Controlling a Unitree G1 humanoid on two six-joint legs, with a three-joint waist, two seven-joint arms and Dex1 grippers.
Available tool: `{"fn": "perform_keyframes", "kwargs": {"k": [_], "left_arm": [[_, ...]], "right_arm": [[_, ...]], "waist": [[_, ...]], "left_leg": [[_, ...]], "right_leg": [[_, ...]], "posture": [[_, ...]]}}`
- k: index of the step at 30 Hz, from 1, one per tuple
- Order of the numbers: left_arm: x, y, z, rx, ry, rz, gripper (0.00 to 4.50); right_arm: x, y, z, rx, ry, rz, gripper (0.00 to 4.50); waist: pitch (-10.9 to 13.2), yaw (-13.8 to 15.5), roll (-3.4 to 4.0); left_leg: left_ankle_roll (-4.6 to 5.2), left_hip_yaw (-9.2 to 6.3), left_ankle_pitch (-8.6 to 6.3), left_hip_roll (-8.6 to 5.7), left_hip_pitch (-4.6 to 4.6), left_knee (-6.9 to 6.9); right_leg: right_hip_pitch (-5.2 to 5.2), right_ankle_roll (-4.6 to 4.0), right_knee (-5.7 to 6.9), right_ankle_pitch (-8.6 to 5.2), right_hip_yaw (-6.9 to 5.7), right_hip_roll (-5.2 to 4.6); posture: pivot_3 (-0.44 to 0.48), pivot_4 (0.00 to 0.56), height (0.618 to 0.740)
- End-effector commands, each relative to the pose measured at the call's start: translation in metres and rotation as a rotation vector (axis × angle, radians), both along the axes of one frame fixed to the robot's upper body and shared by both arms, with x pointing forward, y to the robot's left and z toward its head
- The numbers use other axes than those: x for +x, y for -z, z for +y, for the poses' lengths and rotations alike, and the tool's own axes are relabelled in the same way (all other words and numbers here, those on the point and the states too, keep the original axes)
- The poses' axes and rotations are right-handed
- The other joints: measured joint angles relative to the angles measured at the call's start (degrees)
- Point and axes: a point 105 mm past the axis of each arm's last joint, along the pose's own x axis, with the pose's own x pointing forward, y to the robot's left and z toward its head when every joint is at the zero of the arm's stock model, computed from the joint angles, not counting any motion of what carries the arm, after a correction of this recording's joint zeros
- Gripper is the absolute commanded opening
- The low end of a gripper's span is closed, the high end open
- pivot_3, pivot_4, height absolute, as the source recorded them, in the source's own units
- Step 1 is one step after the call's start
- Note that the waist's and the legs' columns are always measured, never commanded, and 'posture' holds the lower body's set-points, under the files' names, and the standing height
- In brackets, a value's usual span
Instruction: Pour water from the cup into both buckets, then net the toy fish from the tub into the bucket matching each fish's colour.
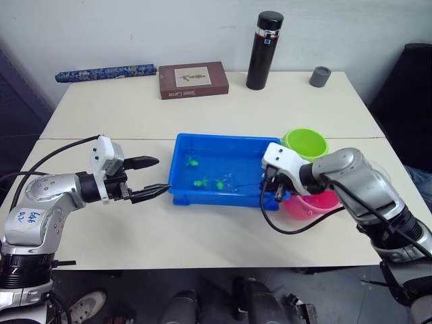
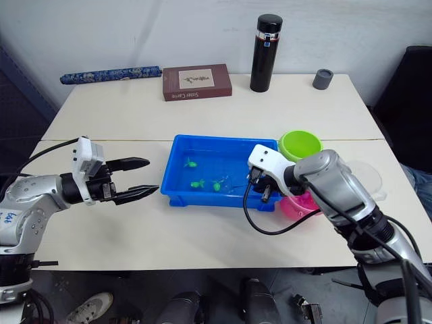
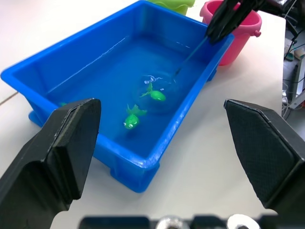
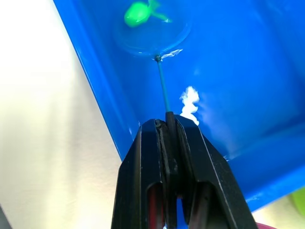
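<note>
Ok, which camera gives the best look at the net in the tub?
The right wrist view: the net sits under a green fish, handle clamped in the right gripper. The left wrist view shows it farther off; the eye views barely.

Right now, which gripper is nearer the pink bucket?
Right. The right gripper sits directly beside the pink bucket, holding the net; the left gripper hovers open beyond the tub's left end.

A black flask (image 1: 264, 50), grey cap (image 1: 320, 76), brown book (image 1: 193, 79) and blue patterned roll (image 1: 104, 72) line the table's (image 1: 121, 115) far edge.
</note>
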Motion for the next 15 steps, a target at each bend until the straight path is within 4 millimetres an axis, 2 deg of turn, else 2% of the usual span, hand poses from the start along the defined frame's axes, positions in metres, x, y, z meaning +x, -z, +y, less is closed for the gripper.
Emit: {"fn": "perform_keyframes", "kwargs": {"k": [1, 8, 15], "left_arm": [[-0.004, -0.015, 0.003, -0.002, 0.015, -0.043, 4.46], [-0.003, -0.016, 0.003, -0.003, 0.023, -0.045, 4.46], [0.000, -0.018, 0.001, -0.003, 0.037, -0.054, 4.46]], "right_arm": [[0.001, -0.023, -0.002, 0.061, 0.007, -0.016, 0.00], [0.005, -0.038, -0.008, 0.143, 0.049, -0.004, 0.00], [0.010, -0.043, -0.016, 0.155, 0.060, -0.044, 0.00]], "waist": [[0.00, 0.01, 0.00], [0.00, 0.03, 0.00], [0.00, 0.03, 0.00]], "left_leg": [[0.00, -0.02, 0.00, 0.00, -0.01, 0.00], [0.00, -0.06, 0.00, 0.00, -0.03, -0.01], [0.00, -0.07, 0.00, -0.01, -0.05, -0.02]], "right_leg": [[0.00, 0.00, -0.01, 0.00, -0.02, 0.00], [0.00, 0.00, -0.03, 0.00, -0.07, -0.02], [0.00, 0.00, -0.04, 0.00, -0.09, -0.03]], "posture": [[0.000, 0.150, 0.739], [0.000, 0.150, 0.739], [0.000, 0.150, 0.739]]}}
